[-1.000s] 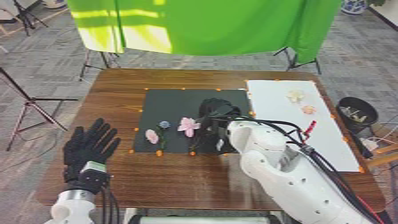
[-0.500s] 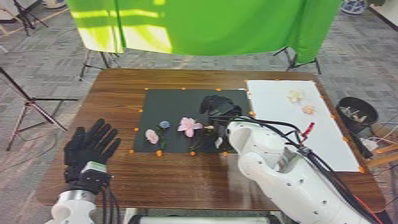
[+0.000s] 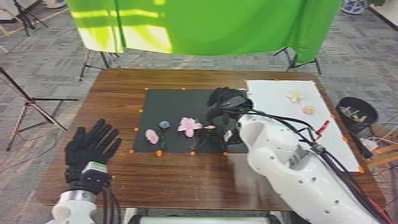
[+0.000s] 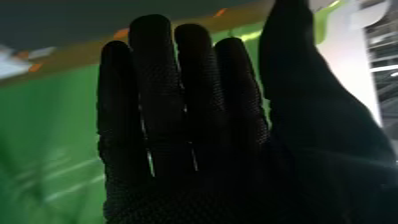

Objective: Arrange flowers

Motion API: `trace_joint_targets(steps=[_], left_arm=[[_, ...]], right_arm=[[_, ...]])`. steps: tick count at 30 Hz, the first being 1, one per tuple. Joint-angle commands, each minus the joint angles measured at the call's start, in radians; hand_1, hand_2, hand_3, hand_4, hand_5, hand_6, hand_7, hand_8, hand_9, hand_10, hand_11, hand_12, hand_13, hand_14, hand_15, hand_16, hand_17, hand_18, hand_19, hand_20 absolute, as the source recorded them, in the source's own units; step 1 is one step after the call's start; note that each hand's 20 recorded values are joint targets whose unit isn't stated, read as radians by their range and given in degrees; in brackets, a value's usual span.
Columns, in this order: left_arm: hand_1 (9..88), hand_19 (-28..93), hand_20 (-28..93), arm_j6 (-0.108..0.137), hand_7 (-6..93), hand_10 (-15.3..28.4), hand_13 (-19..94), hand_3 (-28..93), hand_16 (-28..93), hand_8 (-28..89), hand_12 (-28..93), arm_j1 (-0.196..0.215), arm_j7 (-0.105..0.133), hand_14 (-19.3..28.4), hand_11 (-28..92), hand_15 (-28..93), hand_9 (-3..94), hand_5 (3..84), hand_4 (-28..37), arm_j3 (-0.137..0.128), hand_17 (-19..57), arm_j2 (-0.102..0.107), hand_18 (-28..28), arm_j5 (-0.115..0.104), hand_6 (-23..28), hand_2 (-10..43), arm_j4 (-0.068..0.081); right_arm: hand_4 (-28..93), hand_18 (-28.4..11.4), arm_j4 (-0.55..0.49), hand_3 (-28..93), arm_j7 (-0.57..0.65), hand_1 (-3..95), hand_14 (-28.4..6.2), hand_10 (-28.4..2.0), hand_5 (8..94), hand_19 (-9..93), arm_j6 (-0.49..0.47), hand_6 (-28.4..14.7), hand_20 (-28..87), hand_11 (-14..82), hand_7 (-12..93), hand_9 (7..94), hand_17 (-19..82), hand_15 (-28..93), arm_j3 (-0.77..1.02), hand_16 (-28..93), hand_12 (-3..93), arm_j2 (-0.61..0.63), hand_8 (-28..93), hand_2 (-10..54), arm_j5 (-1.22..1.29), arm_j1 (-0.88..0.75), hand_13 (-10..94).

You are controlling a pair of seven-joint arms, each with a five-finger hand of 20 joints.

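Note:
In the head view, my left hand [image 3: 91, 147] hovers palm down at the table's left, fingers straight. My right hand [image 3: 226, 102] is over the dark mat's right edge, beside the white board. In the right wrist view my right hand [image 4: 178, 115] has straight fingers and holds nothing. On the dark mat [image 3: 173, 100] lie a large pink flower [image 3: 188, 126], a small pink one [image 3: 152, 136] and a bluish one [image 3: 163, 124]. A small pale flower [image 3: 210, 127] is beside the right hand. On the white board [image 3: 275, 97] are a cream flower [image 3: 296, 94] and a peach one [image 3: 308, 109].
Orange markers edge the mat and board on the brown table [image 3: 120, 105]. A black bin [image 3: 357, 111] stands off the table's right side, and a green cloth [image 3: 209, 25] hangs behind. The right arm with its cables crosses the front right of the table.
My right hand has moved right and away from the large pink flower, uncovering the small pale flower. The left hand has stayed where it was.

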Motion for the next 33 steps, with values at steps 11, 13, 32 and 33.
trace_joint_targets(steps=[11,13,32,33], left_arm=[[24.2,35,9,-0.022,14.8,15.9,22,72,-7,-8,12,0.010,0.029,16.3,26,41,31.0,41.1,-28.3,-0.003,-6.5,0.009,14.8,-0.003,9.8,13.8,-0.004],[24.3,35,9,-0.022,14.9,16.0,22,72,-7,-8,12,0.011,0.027,16.3,26,41,31.1,41.1,-28.3,-0.004,-6.5,0.009,14.8,-0.001,9.7,13.8,-0.005],[24.3,35,9,-0.020,15.3,16.0,22,72,-7,-8,12,0.015,0.015,16.6,27,41,32.1,41.3,-28.3,0.005,-6.5,-0.002,14.9,0.000,9.8,13.8,-0.009],[24.3,35,9,-0.019,15.3,16.0,22,72,-7,-8,12,0.017,0.015,16.6,27,41,32.1,41.3,-28.3,0.005,-6.5,-0.002,14.9,-0.001,9.8,13.8,-0.009]], right_arm=[[-28,-17.8,0.161,72,0.184,47.4,-11.7,-11.9,45.4,48,-0.076,-1.4,15,4.9,16,41.1,17,11,0.272,16,11.4,0.335,-13,-9.5,0.075,-0.009,37],[-28,-17.6,0.200,72,0.188,47.3,-11.9,-11.9,44.2,47,-0.113,-1.6,15,5.2,16,39.6,16,11,0.264,16,11.2,0.331,-13,-9.5,0.090,0.009,36],[-28,-16.8,0.252,50,0.102,62.4,-7.0,-7.5,73.0,47,-0.062,4.4,22,8.4,22,76.4,23,21,0.276,22,20.5,0.327,-3,-9.4,0.106,-0.115,63],[-28,-16.6,0.249,49,0.100,62.6,-7.1,-7.6,74.1,46,-0.042,4.5,23,7.6,23,78.1,23,21,0.277,22,21.8,0.328,-2,-8.3,0.106,-0.126,63]])
